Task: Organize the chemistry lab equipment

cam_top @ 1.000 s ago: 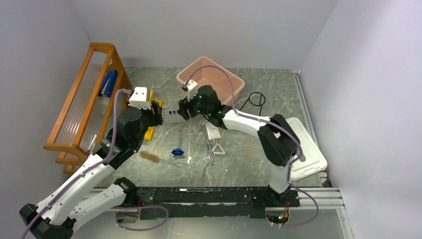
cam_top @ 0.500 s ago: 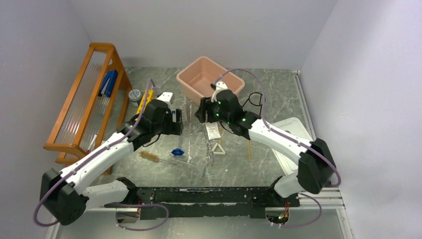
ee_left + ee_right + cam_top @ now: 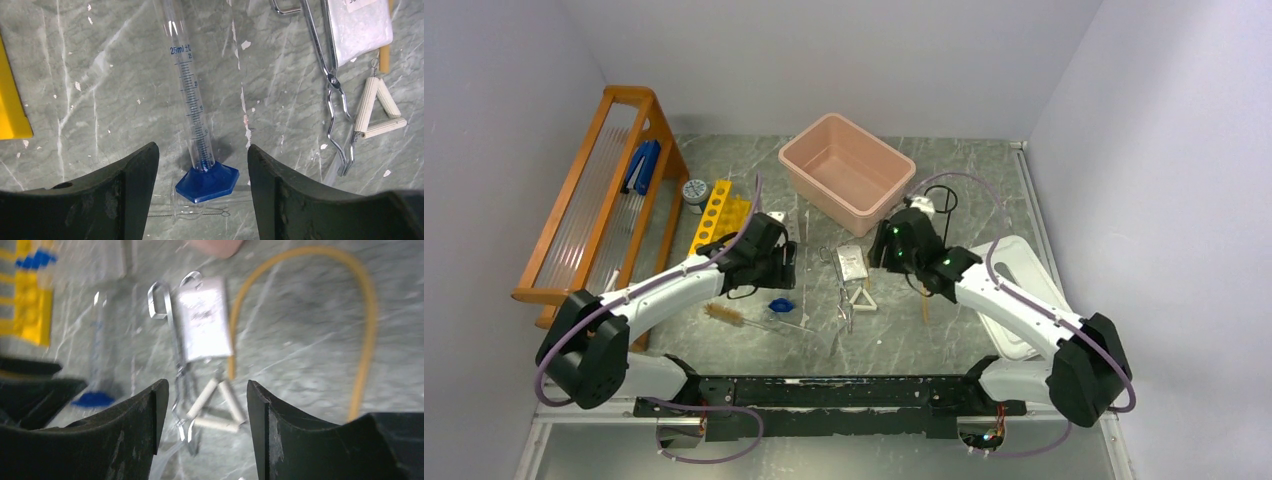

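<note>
My left gripper (image 3: 200,155): jaws wide, empty, over the graduated cylinder (image 3: 192,100) lying on the table (image 3: 100,75). My right gripper (image 3: 207,385): jaws wide, empty, above metal tongs (image 3: 334,82) and white triangle (image 3: 204,399). Yellow tube rack (image 3: 714,212) far left.

Pink tub (image 3: 844,172) at back, yellow tube rack (image 3: 721,215) left, white triangle (image 3: 862,306) centre

On the grey marble desk (image 3: 984,180) the pink plastic tub (image 3: 819,190) sits at the far middle, with the yellow tube rack (image 3: 714,212) to its left. Nearer, the metal tongs (image 3: 332,80) lie in the middle, the white triangle (image 3: 366,104) just right of their near end, the tan rubber tubing (image 3: 368,330) farther right, and the blue-based clear measuring cylinder (image 3: 192,100) to their left.
</note>
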Robot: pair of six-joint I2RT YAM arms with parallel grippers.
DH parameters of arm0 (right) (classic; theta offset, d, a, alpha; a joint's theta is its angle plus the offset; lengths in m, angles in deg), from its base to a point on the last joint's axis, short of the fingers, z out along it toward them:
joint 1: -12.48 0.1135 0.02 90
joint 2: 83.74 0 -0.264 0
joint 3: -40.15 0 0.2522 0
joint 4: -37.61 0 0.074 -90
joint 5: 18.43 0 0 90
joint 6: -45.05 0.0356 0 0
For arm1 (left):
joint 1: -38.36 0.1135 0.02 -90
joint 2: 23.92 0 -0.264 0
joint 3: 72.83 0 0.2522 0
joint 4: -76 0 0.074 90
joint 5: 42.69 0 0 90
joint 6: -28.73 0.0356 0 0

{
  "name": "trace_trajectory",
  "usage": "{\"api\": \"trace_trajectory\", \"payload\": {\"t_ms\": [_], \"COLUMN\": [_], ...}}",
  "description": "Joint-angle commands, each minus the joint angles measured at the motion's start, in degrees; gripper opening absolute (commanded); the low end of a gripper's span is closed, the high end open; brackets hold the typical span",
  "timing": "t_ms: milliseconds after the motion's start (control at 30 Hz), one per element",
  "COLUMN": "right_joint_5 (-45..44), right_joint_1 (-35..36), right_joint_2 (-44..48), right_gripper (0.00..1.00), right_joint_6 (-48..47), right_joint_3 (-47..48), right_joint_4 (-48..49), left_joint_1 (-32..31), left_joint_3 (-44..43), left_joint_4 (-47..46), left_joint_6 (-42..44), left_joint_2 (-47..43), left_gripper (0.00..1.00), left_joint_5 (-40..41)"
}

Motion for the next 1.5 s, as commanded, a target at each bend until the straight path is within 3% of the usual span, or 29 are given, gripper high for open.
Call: {"api": "trace_trajectory", "payload": {"t_ms": [0, 300, 533, 833, 1167, 1467], "right_joint_5": [-7.5, -18.7, -13.8, -8.1, -9.0, -8.5], "right_joint_1": [-7.6, -23.5, -30.3, -34.1, -34.5, -34.5], "right_joint_2": [1.0, -7.0, -17.1, -23.1, -24.0, -15.0], "right_gripper": [0.62, 0.70, 0.67, 0.44, 0.01, 0.00], "right_joint_6": [-0.2, 1.1, -4.6, -7.6, -5.4, -6.9], "right_joint_3": [5.3, 15.9, 19.7, 19.8, 21.1, 24.4], "right_joint_4": [-6.0, -8.6, -3.8, 0.2, -0.8, -1.6], "left_joint_1": [0.2, 0.2, 0.2, 0.2, 0.3, 0.2], "left_joint_3": [-0.1, -2.5, -2.5, -2.0, -2.5, -5.1], "left_joint_4": [-2.9, -0.9, -0.9, -0.6, -1.3, -1.9], "left_joint_6": [-1.1, -1.0, -0.3, -0.6, -0.7, 0.8], "left_joint_2": [-1.6, -6.2, -8.6, -10.7, -13.1, -14.0], "left_gripper": [0.69, 0.70, 0.70, 0.70, 0.70, 0.71], "left_joint_5": [-1.0, 1.1, -0.4, -2.0, -1.2, 0.7]}}
